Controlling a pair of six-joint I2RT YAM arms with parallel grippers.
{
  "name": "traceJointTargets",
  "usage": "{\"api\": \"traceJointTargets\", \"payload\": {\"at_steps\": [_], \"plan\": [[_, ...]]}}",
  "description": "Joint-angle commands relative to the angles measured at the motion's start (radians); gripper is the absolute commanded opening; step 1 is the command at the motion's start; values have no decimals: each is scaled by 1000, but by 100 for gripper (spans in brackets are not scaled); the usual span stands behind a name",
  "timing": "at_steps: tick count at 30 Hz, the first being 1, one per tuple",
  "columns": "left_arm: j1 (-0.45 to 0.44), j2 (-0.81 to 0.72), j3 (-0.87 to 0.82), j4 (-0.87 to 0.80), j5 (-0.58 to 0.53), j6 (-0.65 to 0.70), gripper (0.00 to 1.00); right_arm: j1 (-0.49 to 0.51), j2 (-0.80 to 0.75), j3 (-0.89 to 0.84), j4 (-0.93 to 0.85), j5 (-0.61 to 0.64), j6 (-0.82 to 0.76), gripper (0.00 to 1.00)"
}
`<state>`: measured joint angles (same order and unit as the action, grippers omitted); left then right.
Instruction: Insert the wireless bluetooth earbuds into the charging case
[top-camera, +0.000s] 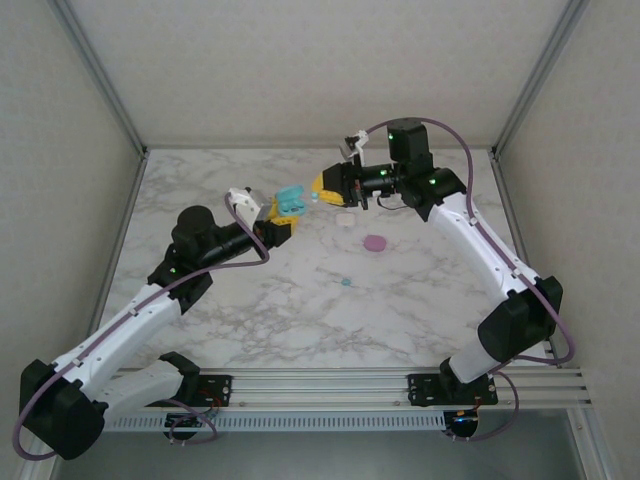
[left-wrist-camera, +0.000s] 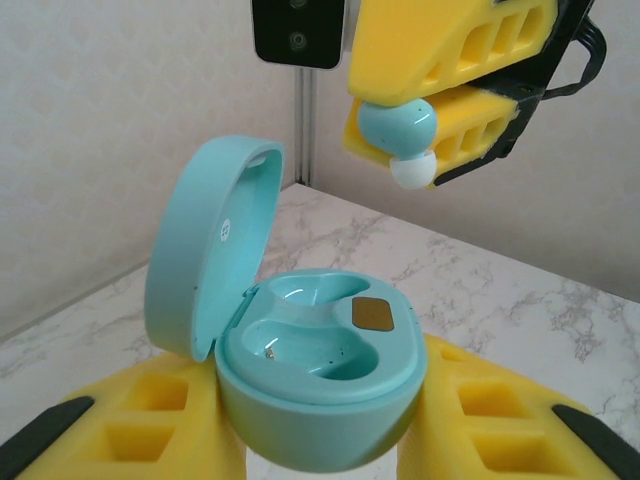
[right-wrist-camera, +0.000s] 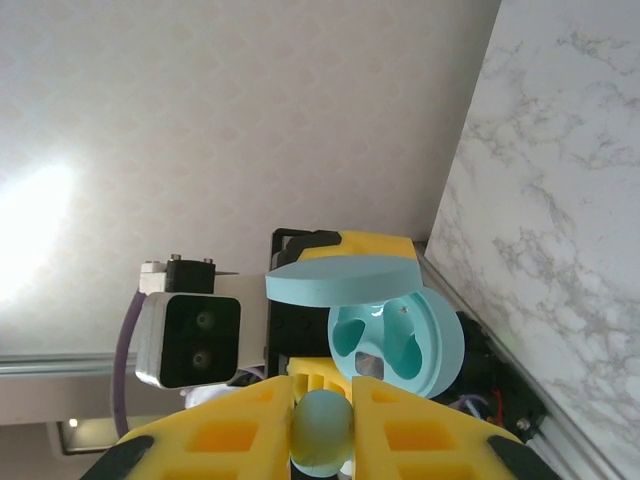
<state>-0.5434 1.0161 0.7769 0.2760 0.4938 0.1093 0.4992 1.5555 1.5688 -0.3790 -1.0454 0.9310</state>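
The teal earbud (left-wrist-camera: 398, 128), pinched in the right gripper's (top-camera: 322, 190) clenched jaws just above the open teal charging case (left-wrist-camera: 320, 360), could slip or meet its well crooked, since both hang in midair. It is glossy and rounded with a white tip. The left gripper (top-camera: 279, 214) clamps the case, lid (left-wrist-camera: 205, 250) upright.
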Motion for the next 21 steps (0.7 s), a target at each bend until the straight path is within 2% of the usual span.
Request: {"api": "traceJointTargets", "payload": {"at_steps": [1, 13, 21], "plan": [[-15, 9, 30, 56, 33, 4, 21, 38, -44, 24, -21, 65, -89, 20], [-27, 27, 33, 114, 51, 5, 21, 132, -18, 72, -27, 173, -169, 20], [-35, 32, 35, 135, 42, 2, 21, 153, -14, 74, -22, 213, -175, 19]]}}
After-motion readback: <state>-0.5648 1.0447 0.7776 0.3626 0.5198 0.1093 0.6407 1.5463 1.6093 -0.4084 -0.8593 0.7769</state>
